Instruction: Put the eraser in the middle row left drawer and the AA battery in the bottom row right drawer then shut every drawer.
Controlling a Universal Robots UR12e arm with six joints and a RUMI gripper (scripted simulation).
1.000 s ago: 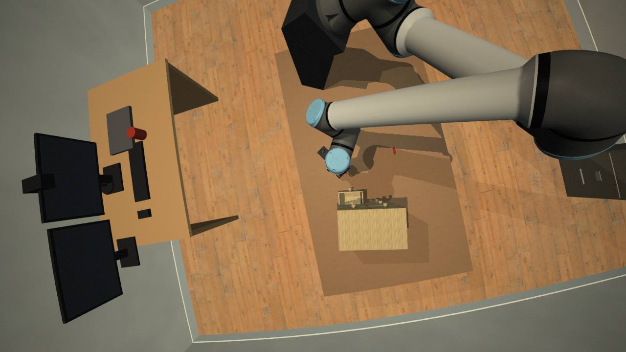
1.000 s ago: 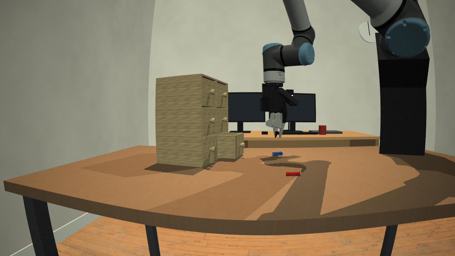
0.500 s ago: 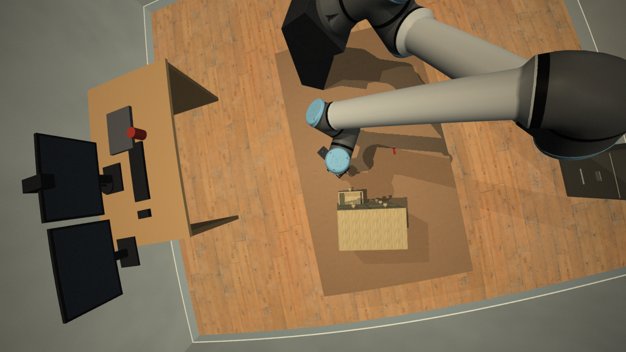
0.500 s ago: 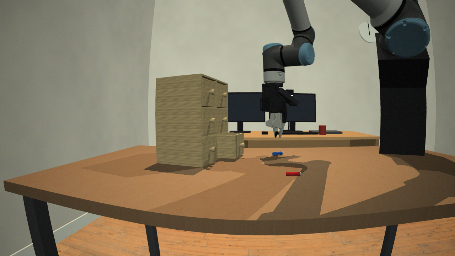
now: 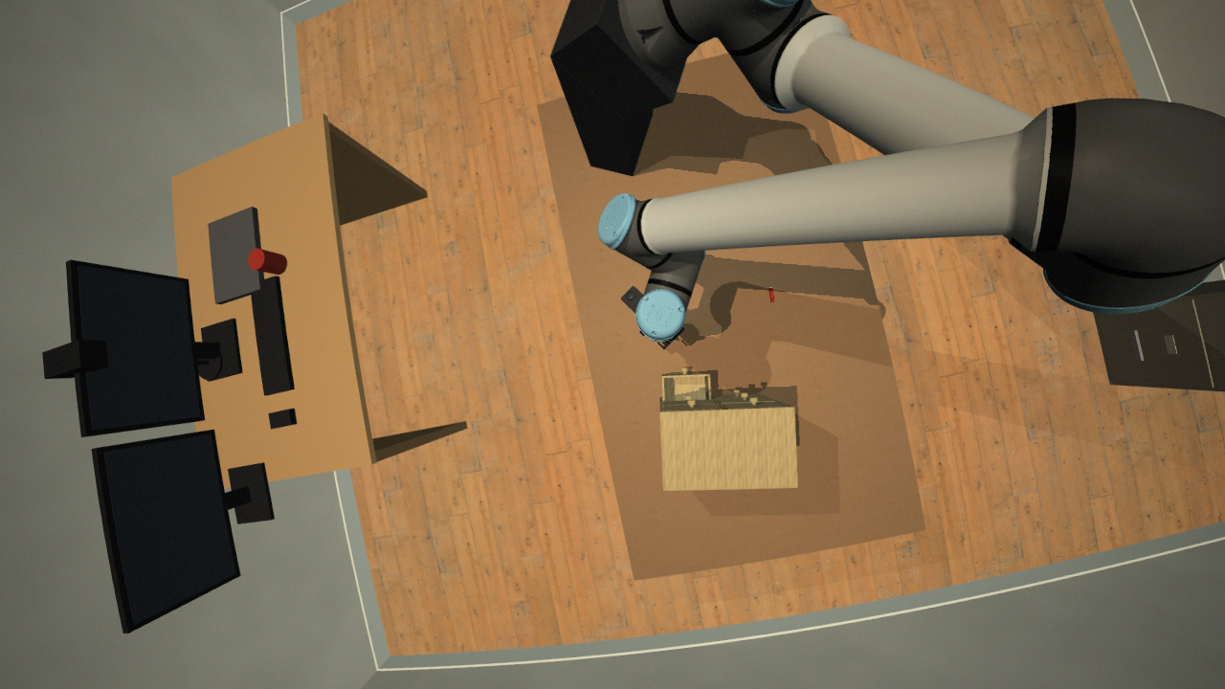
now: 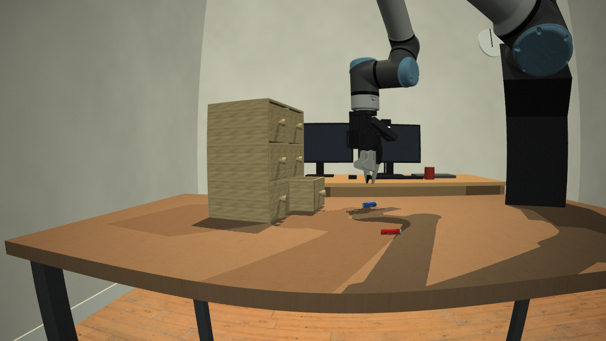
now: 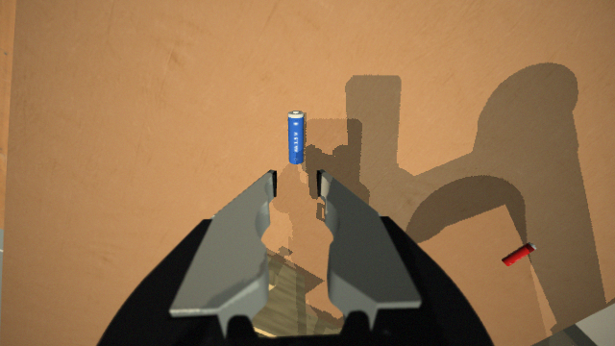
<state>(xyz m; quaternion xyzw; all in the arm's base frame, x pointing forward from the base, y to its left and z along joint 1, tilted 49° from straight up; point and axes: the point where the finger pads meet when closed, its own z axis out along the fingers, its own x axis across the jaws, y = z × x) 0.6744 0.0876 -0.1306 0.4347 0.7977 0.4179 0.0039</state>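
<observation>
A smooth blue cylindrical battery (image 7: 296, 137) lies on the matte brown table (image 6: 127, 237), just beyond the tips of the gripper (image 7: 296, 185), whose grey wedge-shaped jaws stand narrowly apart, grasping nothing. Left stands the grainy wooden chest (image 6: 241, 157), its bottom right drawer (image 6: 306, 193) pulled out; a red battery (image 6: 390, 231) lies nearer, well apart.
</observation>
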